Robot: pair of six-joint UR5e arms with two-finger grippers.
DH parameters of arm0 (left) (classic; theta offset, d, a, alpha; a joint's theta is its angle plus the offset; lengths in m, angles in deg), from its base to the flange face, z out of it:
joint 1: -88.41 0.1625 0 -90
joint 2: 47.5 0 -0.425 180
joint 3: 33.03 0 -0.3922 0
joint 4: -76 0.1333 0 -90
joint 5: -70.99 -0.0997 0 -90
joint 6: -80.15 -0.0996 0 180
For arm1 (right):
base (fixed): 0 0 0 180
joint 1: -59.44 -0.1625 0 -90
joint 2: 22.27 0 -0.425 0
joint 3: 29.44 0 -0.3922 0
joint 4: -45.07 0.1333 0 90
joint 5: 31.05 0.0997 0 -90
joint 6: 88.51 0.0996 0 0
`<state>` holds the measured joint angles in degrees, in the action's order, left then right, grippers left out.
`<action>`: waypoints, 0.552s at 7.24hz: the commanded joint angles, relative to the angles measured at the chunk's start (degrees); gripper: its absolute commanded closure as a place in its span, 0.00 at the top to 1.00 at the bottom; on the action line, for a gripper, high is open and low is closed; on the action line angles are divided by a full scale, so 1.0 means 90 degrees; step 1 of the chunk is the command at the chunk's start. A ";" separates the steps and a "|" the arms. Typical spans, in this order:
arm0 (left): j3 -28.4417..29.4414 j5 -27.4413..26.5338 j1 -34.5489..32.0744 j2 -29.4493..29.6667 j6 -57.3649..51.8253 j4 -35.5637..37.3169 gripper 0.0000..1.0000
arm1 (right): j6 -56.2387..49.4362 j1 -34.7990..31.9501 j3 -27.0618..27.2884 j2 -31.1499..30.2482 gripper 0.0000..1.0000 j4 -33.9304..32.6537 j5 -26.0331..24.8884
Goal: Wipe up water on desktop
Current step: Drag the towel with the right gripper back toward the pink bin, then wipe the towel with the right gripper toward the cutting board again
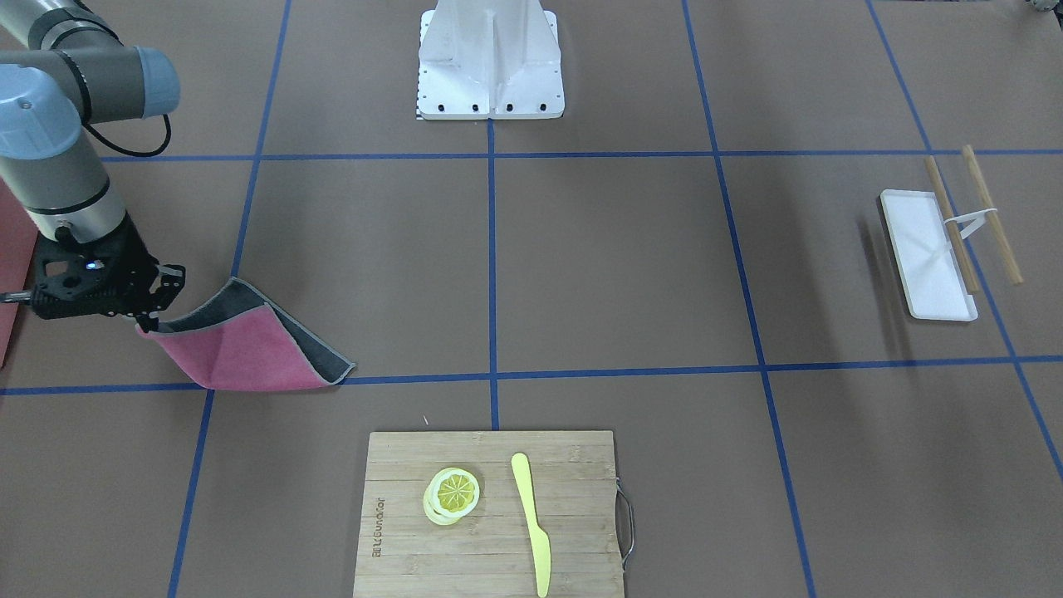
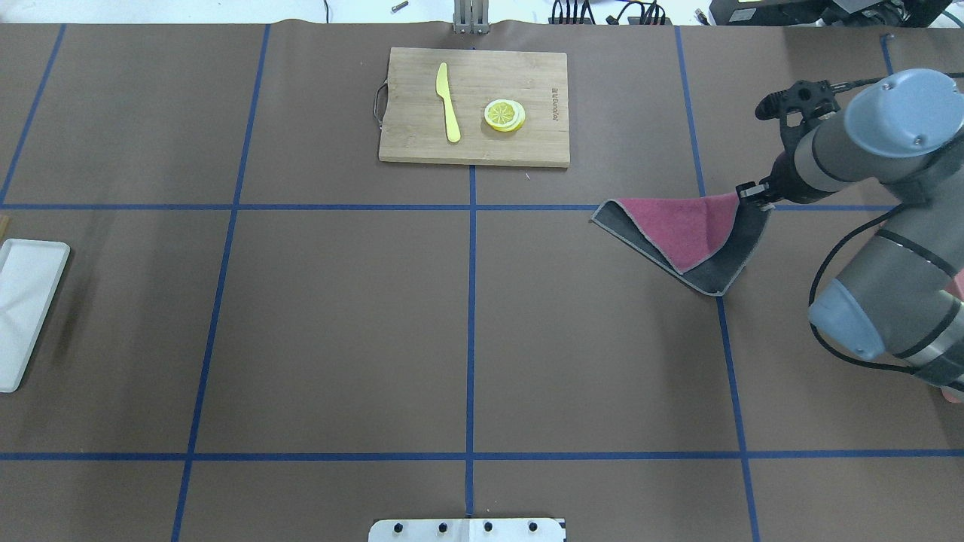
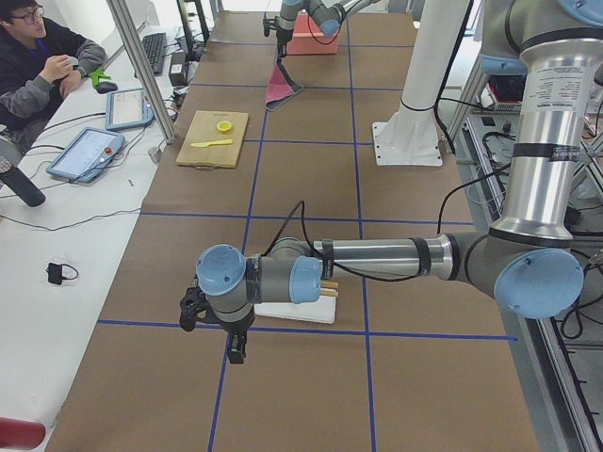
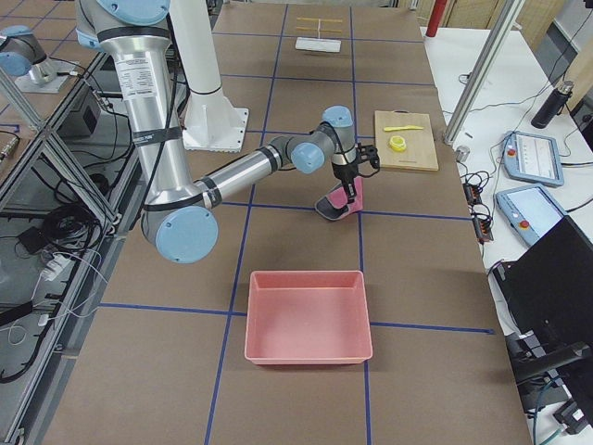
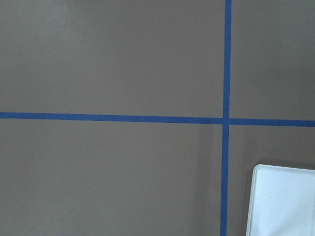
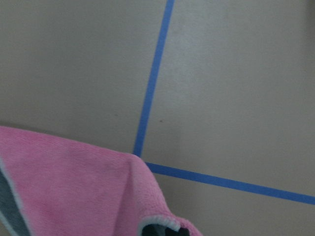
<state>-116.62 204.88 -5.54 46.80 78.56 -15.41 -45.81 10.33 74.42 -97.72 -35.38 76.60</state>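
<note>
At the right gripper (image 1: 151, 314): clamped on the raised corner of a folded pink terry cloth with grey backing (image 1: 249, 349). Slopes down and away from the fingertips toward mid-table, long axis diagonal, far end resting on the flat matte brown desktop crossed by blue tape (image 2: 339, 316). No water discernible. Well apart, by the white rectangular tray (image 2: 26, 301), the left gripper (image 3: 231, 344): open or closed, impossible to tell. Probably a wipe for the nearer right arm.

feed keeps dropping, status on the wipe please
Right gripper shut on cloth corner, lower end on desktop. Left gripper low by white tray, state unclear. No water visible; cutting board well apart.
</note>
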 commanded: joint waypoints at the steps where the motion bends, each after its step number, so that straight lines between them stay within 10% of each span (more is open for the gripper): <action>1: -0.0039 0.0006 0.0000 0.0000 0.0271 -0.0010 0.99 | 0.1684 0.0814 -0.0066 0.1228 0.00 -0.0657 -0.0143; 4: -0.0029 0.0006 0.0010 0.0010 0.0274 -0.0010 0.99 | 0.3697 0.1947 -0.0530 0.2654 0.00 -0.0935 -0.1137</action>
<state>-116.87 204.93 -5.47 46.86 80.94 -15.49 -19.89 23.83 72.54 -79.73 -43.20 70.01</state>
